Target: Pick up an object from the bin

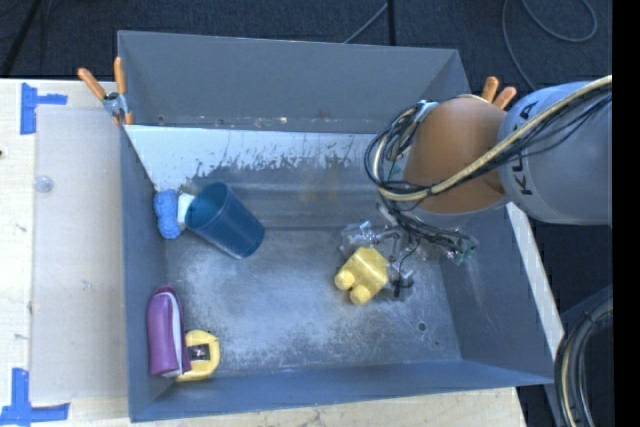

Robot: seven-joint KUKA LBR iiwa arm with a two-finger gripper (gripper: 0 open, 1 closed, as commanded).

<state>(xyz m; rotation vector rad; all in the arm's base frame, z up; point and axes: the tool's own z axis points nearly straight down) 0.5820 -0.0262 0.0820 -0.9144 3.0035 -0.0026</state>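
Your gripper (390, 267) hung right of centre, just beside the lumpy yellow toy (360, 275); its grip, you couldn't tell.

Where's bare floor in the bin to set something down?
Widest bare floor: the middle, bordered by the blue cup, the yellow toy and the purple object with the yellow tape measure. The front-right corner below the toy is also free. Crowded: around the toy under the arm.

Bright glare streaks the rear wall of the bin (190, 155).
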